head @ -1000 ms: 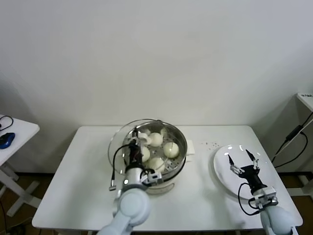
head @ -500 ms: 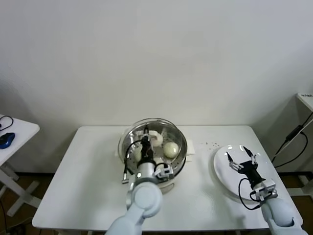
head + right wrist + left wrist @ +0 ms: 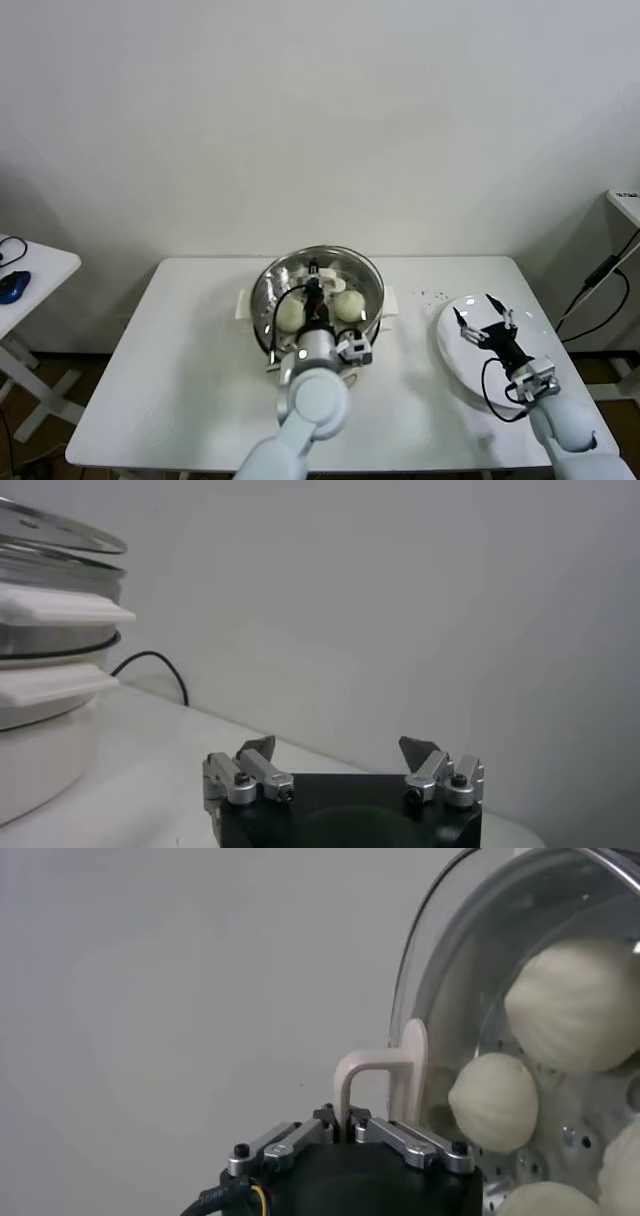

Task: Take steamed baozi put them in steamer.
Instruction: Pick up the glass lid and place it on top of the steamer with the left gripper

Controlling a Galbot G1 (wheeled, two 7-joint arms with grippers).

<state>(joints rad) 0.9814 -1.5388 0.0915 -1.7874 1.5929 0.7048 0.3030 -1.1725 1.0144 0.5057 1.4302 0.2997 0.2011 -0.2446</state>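
Steel steamer [image 3: 368, 285]: mid-table, on white base.
Steamed baozi [image 3: 349, 305]: inside steamer, under the glass.
Glass lid [image 3: 440, 958]: tilted over steamer, held by its white handle [image 3: 385, 1070].
Left gripper [image 3: 347, 1128]: clamped on that handle, above the pot.
Right gripper [image 3: 483, 322]: fingers spread apart, hovering over white plate [image 3: 455, 365], nothing held.
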